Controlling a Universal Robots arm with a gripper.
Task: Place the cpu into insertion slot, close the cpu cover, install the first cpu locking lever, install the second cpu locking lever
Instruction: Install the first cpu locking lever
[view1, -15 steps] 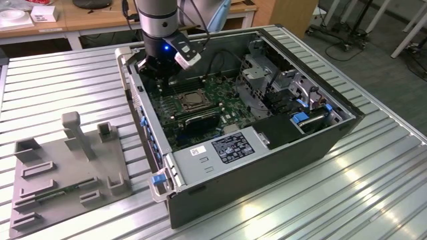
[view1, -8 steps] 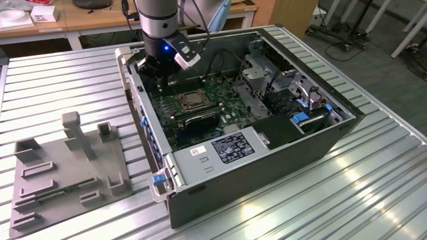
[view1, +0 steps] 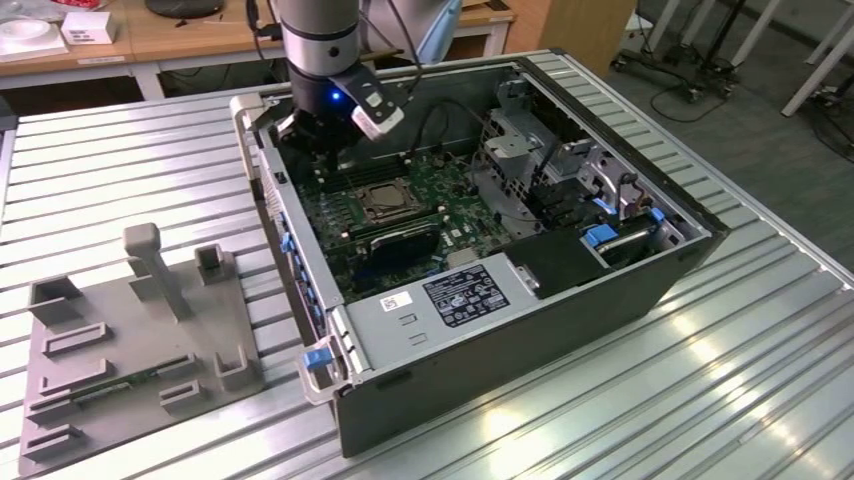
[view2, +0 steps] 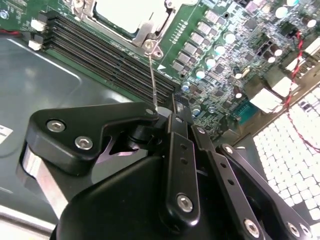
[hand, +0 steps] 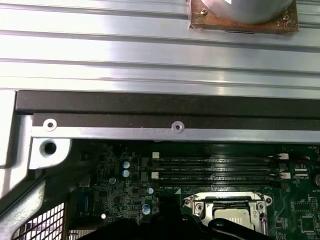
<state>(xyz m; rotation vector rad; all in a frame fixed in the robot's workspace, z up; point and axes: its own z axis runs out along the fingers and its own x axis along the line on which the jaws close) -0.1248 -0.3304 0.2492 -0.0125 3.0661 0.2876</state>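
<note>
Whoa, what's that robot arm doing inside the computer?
A robot arm is working inside an open computer case on a metal table. The cpu already sits in place on the green motherboard, and the cpu cover looks folded down around it. In the second wrist view the gripper is at the free end of a thin locking lever reaching out from the cover's corner.

The cpu (hand: 232, 218), a small flat square chip with a pale silvery top, lies level in the insertion slot (view1: 378, 198). In the exterior view this square socket sits on the green board (view1: 447, 180), at about 10 o'clock from the middle of the open case (view1: 534, 330). The cpu cover (hand: 200, 204), a thin silvery cut-out frame, lies flat around the chip, and a thin wire locking lever (view2: 153, 80) rises from one of its corners.
</note>
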